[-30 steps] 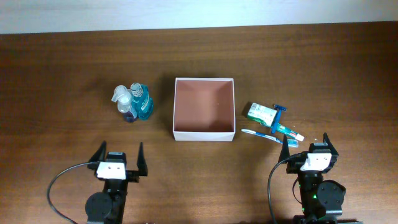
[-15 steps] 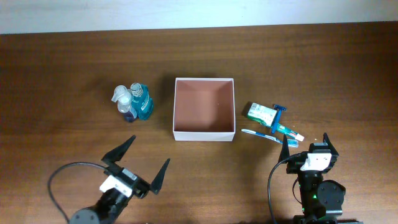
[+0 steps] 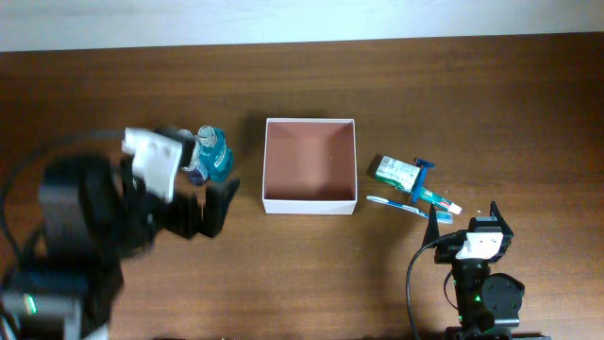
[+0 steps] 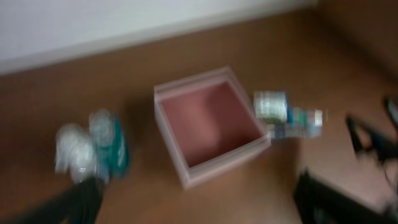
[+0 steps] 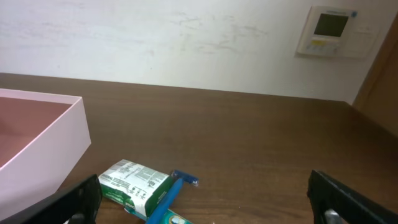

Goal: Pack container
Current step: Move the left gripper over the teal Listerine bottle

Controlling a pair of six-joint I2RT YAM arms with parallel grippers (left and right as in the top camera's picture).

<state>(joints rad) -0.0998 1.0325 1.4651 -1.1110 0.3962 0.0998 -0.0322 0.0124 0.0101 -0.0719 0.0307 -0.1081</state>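
The container [image 3: 310, 203], a square white-walled box with a reddish-brown inside, stands at the table's middle with nothing in it. In the blurred left wrist view the container [image 4: 224, 165] lies ahead, with the bottles to its left. My left gripper [image 3: 203, 212] is raised and blurred, open, just in front of the teal mouthwash bottle [image 3: 216, 157] and holding nothing. Its arm partly hides a clear spray bottle [image 3: 193, 151]. My right gripper [image 3: 465, 223] rests open at the front right. The right wrist view shows that gripper [image 5: 208, 205] empty in front of a green-white box [image 5: 134, 183] and a blue razor [image 5: 173, 191].
Right of the container lie the green-white box [image 3: 394, 171], the razor [image 3: 423, 177], a toothbrush [image 3: 396, 203] and a small tube [image 3: 440, 199]. The teal bottle [image 4: 113, 146] and a clear bottle [image 4: 73, 149] stand close together. A pale wall runs behind the table.
My left arm has lifted from the front edge and swung up and forward toward the bottles, jaws still wide. The right arm and all objects have stayed put.
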